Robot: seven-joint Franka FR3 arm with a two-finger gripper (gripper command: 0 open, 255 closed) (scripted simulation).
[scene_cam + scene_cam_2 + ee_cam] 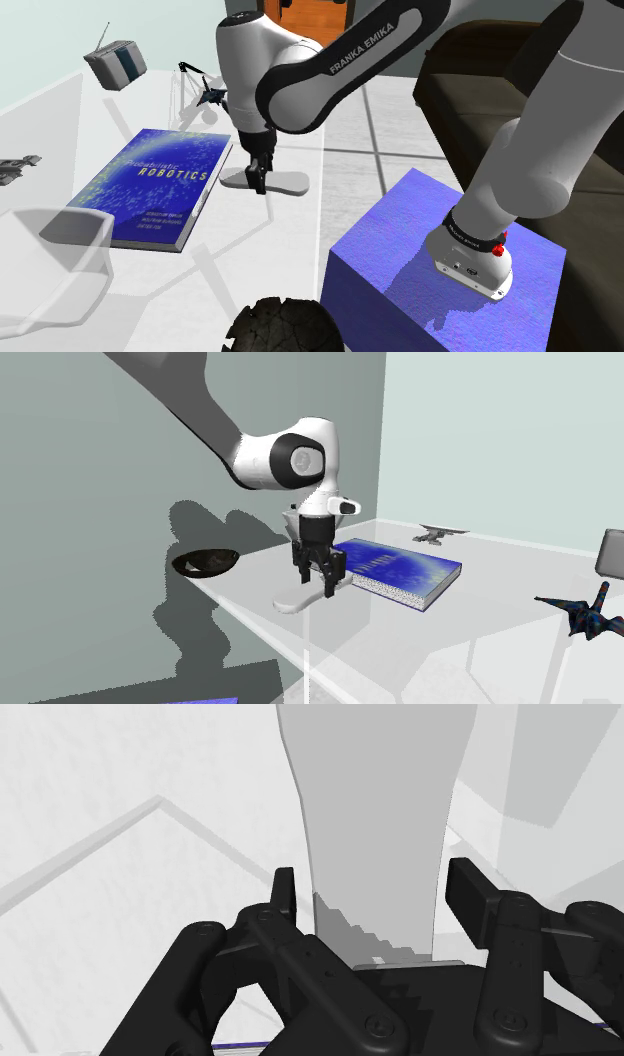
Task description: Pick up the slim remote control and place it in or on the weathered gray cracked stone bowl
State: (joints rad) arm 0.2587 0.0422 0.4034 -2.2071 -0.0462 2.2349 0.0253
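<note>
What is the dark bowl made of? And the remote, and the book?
The bowl looks like rough dark stone: its surface is cracked and matte. The remote is drawn plain pale grey and smooth, so its material is unclear. The book is probably paper, with a blue printed cover.

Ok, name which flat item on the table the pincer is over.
The slim pale grey remote control; the open black pincer straddles it, while the blue robotics book lies beside, untouched.
</note>
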